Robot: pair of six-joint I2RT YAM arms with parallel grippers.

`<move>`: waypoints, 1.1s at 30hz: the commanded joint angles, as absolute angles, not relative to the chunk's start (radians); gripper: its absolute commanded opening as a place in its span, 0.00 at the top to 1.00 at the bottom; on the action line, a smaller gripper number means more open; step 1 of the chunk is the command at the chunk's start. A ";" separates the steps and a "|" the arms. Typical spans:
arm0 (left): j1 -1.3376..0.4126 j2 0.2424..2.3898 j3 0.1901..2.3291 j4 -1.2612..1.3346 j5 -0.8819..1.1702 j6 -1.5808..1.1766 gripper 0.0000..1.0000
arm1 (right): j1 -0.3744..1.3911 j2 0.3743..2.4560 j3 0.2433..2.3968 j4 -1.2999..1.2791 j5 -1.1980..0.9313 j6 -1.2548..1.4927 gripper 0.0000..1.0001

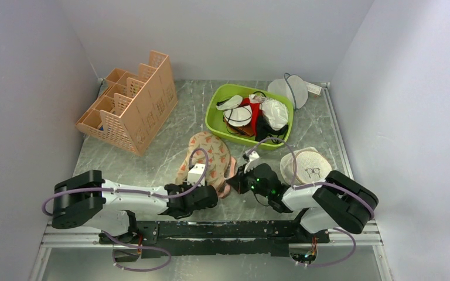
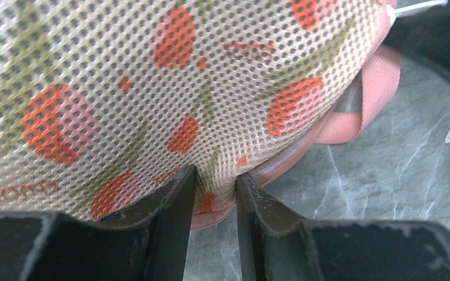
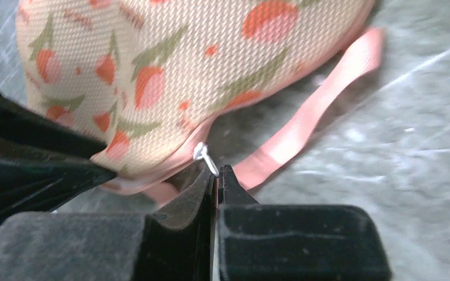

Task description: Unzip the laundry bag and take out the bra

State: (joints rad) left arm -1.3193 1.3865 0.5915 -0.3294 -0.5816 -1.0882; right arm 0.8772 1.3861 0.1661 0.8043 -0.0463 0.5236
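The laundry bag (image 1: 208,153), beige mesh with red-and-green print and pink trim, lies flat in the middle of the table. My left gripper (image 1: 214,196) is at its near edge. In the left wrist view the gripper (image 2: 215,178) is part open around a fold of the bag (image 2: 152,88). My right gripper (image 1: 237,180) is at the bag's near right edge. In the right wrist view the gripper (image 3: 217,172) is shut on the silver zipper pull (image 3: 204,156) of the bag (image 3: 181,70). The bra is hidden.
An orange slotted organiser (image 1: 132,105) stands at the back left. A green basket (image 1: 225,89) at the back holds mixed garments. A round white mesh pouch (image 1: 290,91) leans behind it. A beige mesh disc (image 1: 307,167) lies right of my right gripper. The bag's pink strap (image 3: 328,93) trails onto the table.
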 commanded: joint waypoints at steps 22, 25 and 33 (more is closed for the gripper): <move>-1.319 1.131 0.764 -0.579 -0.519 -0.935 0.24 | 0.773 1.234 0.126 0.796 -0.233 0.465 0.77; -1.318 1.157 0.800 -0.521 -0.526 -0.880 0.24 | 0.770 1.230 0.134 0.794 -0.202 0.463 0.62; -1.320 1.449 0.938 -0.568 -0.687 -0.816 0.27 | 0.740 1.209 0.138 0.789 -0.181 0.533 0.46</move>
State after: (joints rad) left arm -1.3193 1.3231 0.8654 -0.5278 -0.5797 -0.8631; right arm 0.7498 1.2304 0.1326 0.7830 -0.1970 0.4999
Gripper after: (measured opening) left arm 0.752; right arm 0.531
